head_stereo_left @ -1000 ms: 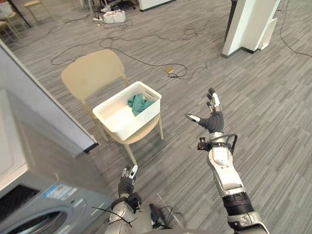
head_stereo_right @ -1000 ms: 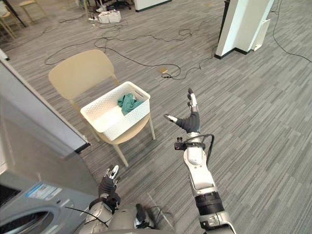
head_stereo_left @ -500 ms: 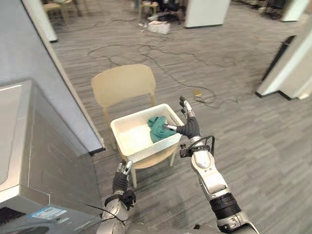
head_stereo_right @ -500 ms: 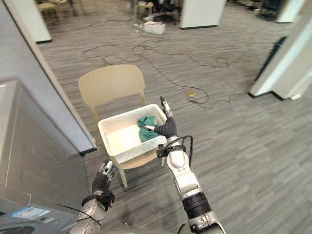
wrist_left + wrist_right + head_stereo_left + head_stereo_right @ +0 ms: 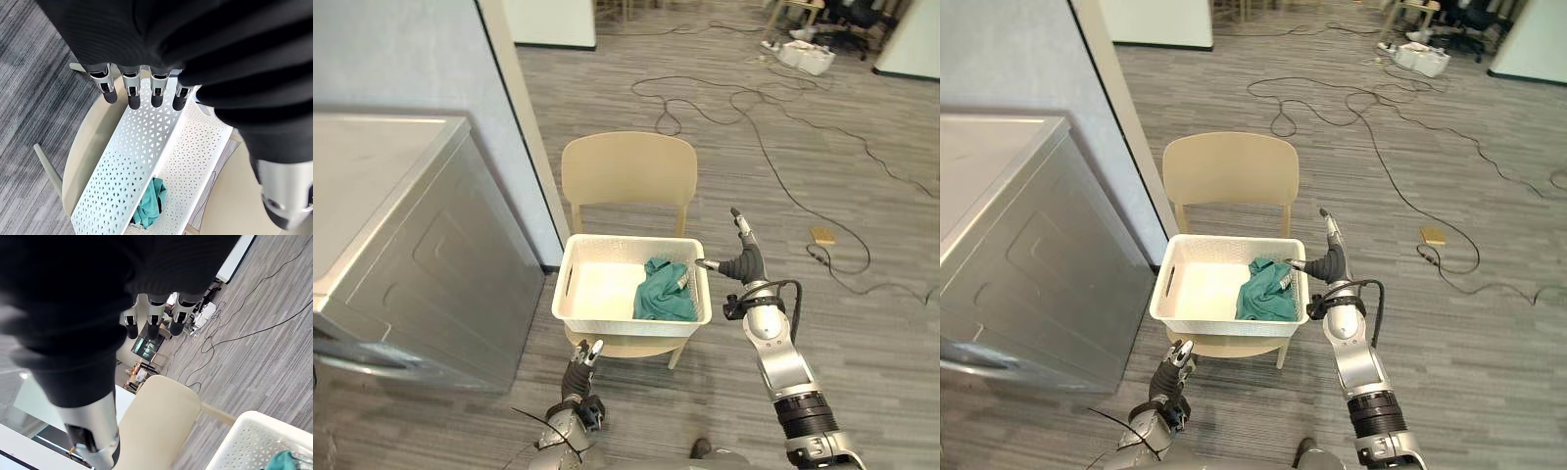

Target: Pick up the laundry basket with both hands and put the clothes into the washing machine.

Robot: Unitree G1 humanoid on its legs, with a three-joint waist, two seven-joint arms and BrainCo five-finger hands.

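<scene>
A white perforated laundry basket (image 5: 592, 328) rests on the seat of a beige chair (image 5: 628, 176). A teal garment (image 5: 665, 292) lies bunched in the basket's right half, and it lies low in the basket (image 5: 146, 161) as a teal garment (image 5: 149, 205) in the left wrist view. My right hand (image 5: 744, 262) hovers just right of the basket's right rim, fingers straight, thumb toward the rim, apart from it. Low in front of the chair, my left hand (image 5: 583, 359) points its straight fingers (image 5: 132, 93) at the basket's near wall. The grey washing machine (image 5: 401, 264) stands at the left.
A pale wall panel (image 5: 460, 108) rises behind the washing machine, close to the chair's left side. Black cables (image 5: 754, 117) trail over the grey floor behind and to the right of the chair. A small tan object (image 5: 822, 235) lies on the floor at right.
The camera has swung, so chair and basket now sit centred and square-on. My right hand has come in from well right of the basket to beside its right rim. The left hand stays low.
</scene>
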